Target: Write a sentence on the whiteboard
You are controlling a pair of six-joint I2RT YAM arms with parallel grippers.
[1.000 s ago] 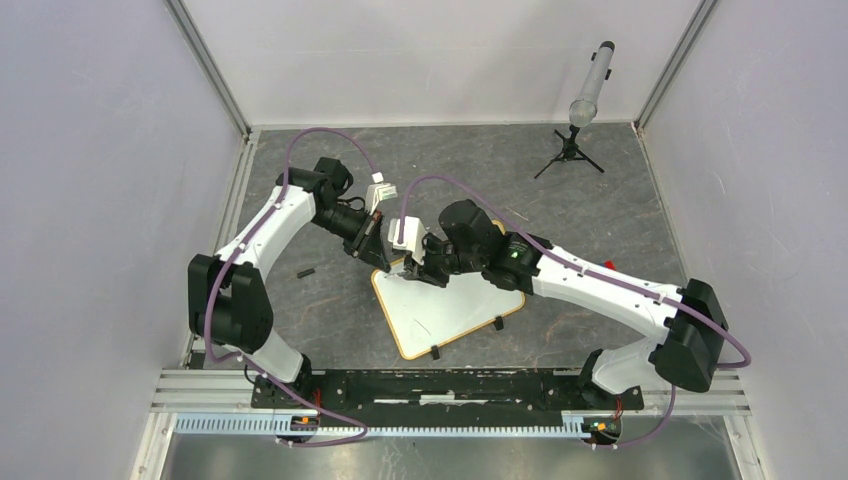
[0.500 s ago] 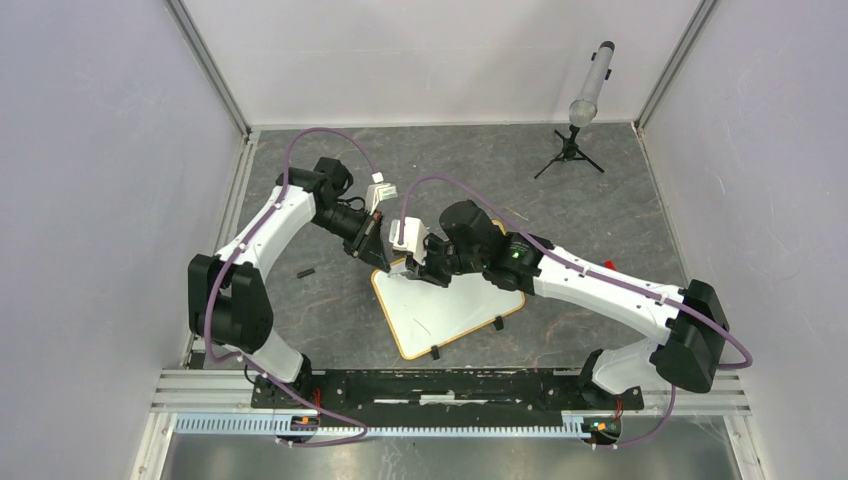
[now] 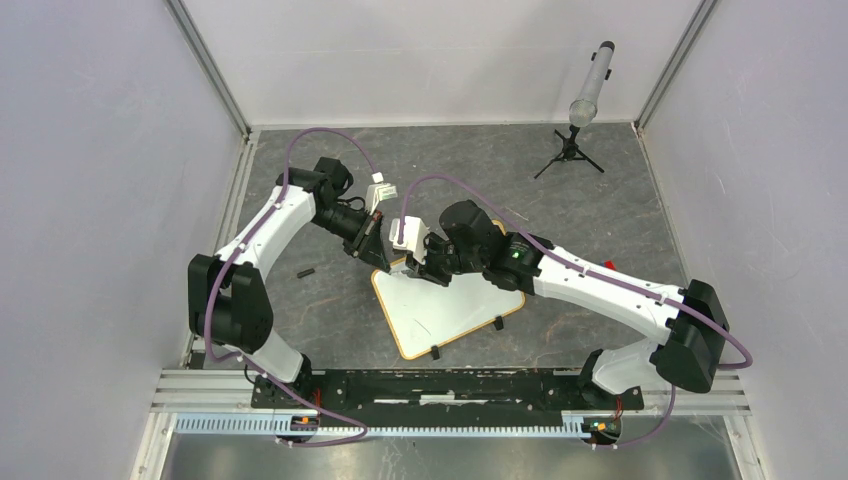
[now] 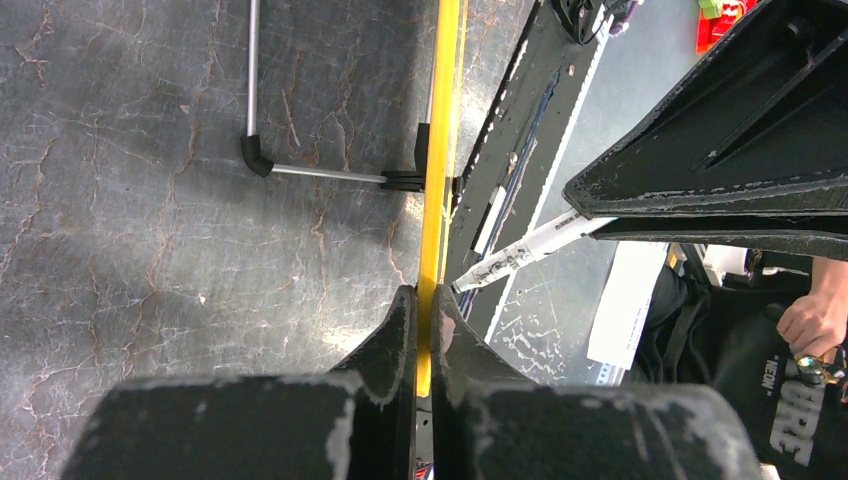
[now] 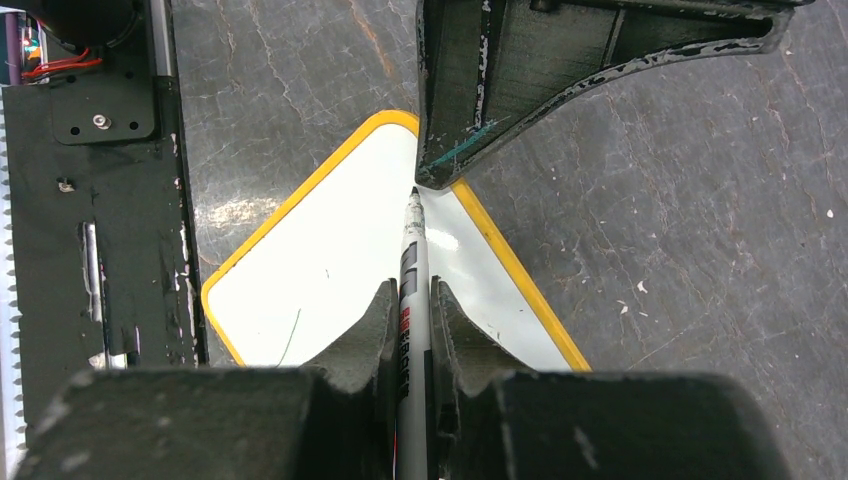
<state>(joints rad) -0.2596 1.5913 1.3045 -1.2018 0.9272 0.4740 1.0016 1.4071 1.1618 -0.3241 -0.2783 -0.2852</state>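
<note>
The whiteboard is sitting in the middle of the table, its two black feet pointing to the near side. Above its far corner, the right gripper is squeezing a marker. The left gripper is pinching the board's frame there. A tripod is standing far right.

A dark grey tabletop, veined with pale cracks like worn slate, fills the bottom of the enclosure. Plain, pale lilac-white panels close it in: a left wall, a back wall and a right wall, joined at the corners by slanting aluminium posts. In the far right corner a small black tripod carries a tilted grey tube. Slotted aluminium rails run along the near edge. The light is even and soft, with faint shadows.
</note>
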